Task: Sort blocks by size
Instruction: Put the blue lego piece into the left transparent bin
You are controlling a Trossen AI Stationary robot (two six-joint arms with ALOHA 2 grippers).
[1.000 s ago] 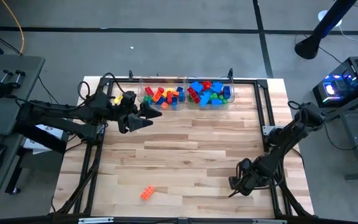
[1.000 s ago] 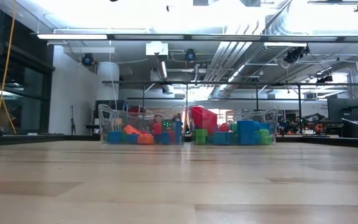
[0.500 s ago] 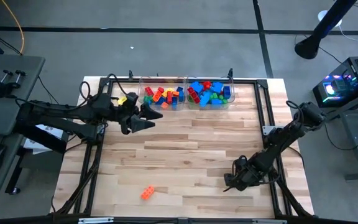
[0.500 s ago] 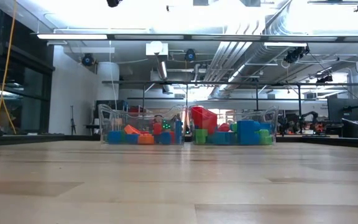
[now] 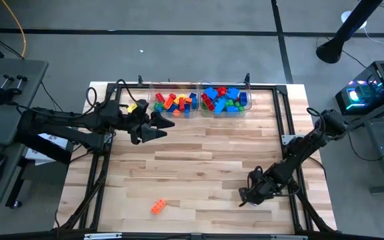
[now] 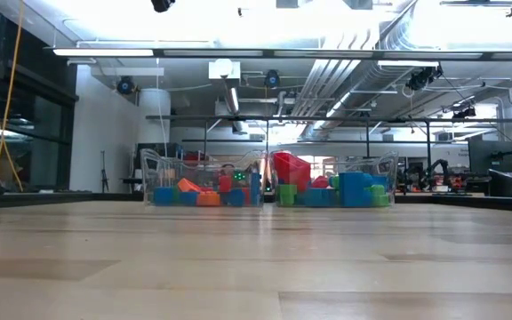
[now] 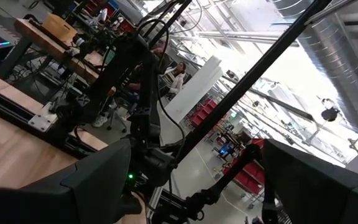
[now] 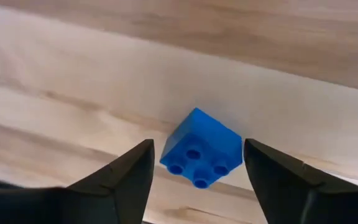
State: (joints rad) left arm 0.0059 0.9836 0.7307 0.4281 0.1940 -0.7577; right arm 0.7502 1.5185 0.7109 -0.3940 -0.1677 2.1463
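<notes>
A small blue studded block (image 8: 202, 149) lies on the wooden table near its right front, studs turned toward the wrist camera. My right gripper (image 8: 197, 146) is open, low over the table (image 5: 249, 195), with one finger on either side of the blue block and a gap to each. An orange brick (image 5: 157, 207) lies on the table near the front edge. My left gripper (image 5: 160, 124) is open and empty, raised in front of the left bin; its wrist view (image 7: 197, 186) looks up into the room.
Two clear bins stand side by side at the far edge: the left one (image 5: 173, 102) holds mostly orange, red and blue blocks, the right one (image 5: 225, 99) mostly blue, green and red ones. Both show in the low view (image 6: 204, 188). Bare wood (image 5: 205, 160) lies between the arms.
My right gripper has moved a little toward the table's left edge, staying low over the table. The orange brick and the bins have stayed where they were.
</notes>
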